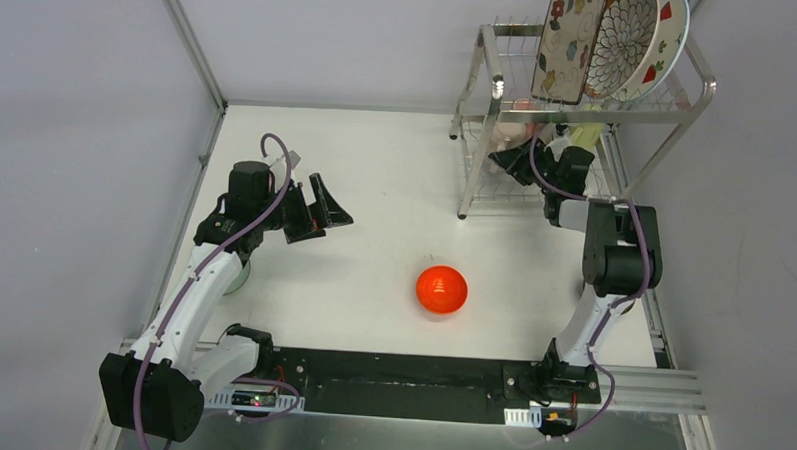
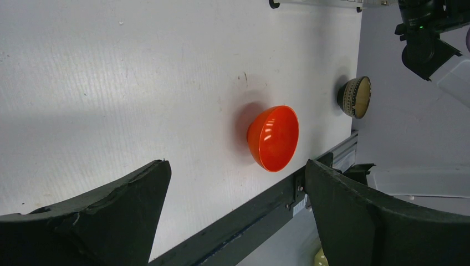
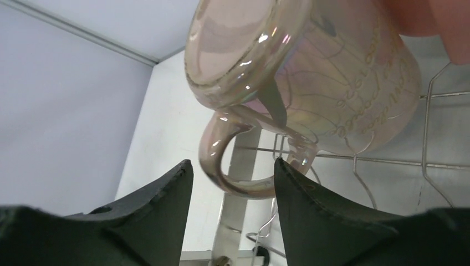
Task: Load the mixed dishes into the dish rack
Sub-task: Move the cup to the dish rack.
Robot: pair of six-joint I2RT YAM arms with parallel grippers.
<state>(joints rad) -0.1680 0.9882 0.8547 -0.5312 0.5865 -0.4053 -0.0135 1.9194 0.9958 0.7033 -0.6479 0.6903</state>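
Observation:
The silver dish rack (image 1: 499, 83) stands at the far right. Its upper shelf holds the floral rectangular plate (image 1: 569, 41), the brown-petal round plate (image 1: 621, 41) and the strawberry white plate (image 1: 664, 39) on edge. My right gripper (image 1: 512, 157) reaches into the lower shelf. In the right wrist view it (image 3: 231, 166) is open, with the handle (image 3: 221, 166) of a pink cup (image 3: 310, 72) between its fingers. The cup stands upside down on the wire shelf (image 3: 388, 162). A red-orange bowl (image 1: 441, 290) sits upright mid-table. My left gripper (image 1: 315, 207) is open and empty, to the left of the bowl (image 2: 272, 137).
A pale green bowl (image 1: 236, 276) sits half hidden under my left arm. A dark brown bowl (image 2: 354, 97) stands upright near the right arm's base. Something yellow (image 1: 583, 134) shows on the rack's lower shelf. A black rail (image 1: 399, 380) runs along the near edge.

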